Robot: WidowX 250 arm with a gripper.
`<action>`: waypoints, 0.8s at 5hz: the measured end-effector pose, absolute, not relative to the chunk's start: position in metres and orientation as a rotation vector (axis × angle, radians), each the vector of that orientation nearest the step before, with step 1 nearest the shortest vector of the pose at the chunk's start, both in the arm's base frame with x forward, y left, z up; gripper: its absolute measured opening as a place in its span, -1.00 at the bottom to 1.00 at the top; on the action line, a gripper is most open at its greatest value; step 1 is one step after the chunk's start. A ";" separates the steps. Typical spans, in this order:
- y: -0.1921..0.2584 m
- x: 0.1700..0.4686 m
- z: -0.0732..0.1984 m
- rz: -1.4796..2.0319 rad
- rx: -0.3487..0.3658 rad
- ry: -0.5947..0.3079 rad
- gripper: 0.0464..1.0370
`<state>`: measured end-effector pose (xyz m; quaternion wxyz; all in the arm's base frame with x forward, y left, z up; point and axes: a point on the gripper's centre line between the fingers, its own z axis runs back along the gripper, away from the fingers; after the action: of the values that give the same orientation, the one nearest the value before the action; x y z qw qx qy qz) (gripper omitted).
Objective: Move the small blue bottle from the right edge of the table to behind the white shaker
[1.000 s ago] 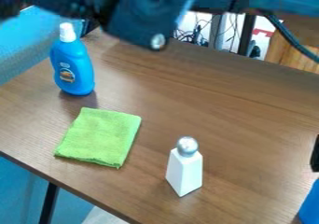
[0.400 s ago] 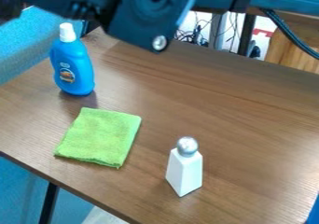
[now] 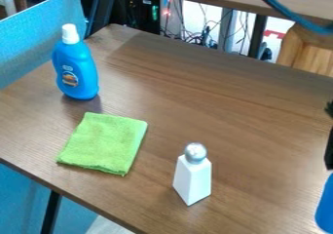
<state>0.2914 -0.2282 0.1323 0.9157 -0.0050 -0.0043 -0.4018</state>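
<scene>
At the right edge of the camera view, the black gripper [image 3: 329,152] shows only in part, shut on a blue object [image 3: 325,206] that hangs directly below it, cut off by the edge. To their left, a white tapered bottle [image 3: 193,180] with a round silver cap stands upright. A folded green cloth [image 3: 104,143] lies flat at the left of the table. Behind the cloth stands a blue bottle [image 3: 76,72] with a white cap.
The brown wooden table [image 3: 214,96] has its front edge running down from the left. A blue partition [image 3: 39,38] stands at the back left. Cables [image 3: 195,35] hang behind the table, and a blue-black hose [image 3: 286,11] crosses the upper right.
The dark arm parts across the top have left the view. At the right edge, the gripper and the blue object have come farther in and higher together. Cloth and both bottles stayed put.
</scene>
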 end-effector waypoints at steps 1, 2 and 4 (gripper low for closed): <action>-0.208 0.297 0.140 -0.784 0.004 -0.033 -0.34; -0.168 0.306 0.134 -0.702 0.044 -0.021 -0.34; -0.091 0.324 0.135 -0.553 0.059 -0.033 -0.34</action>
<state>0.3243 -0.0907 0.1354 0.9615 0.0293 -0.0163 -0.2729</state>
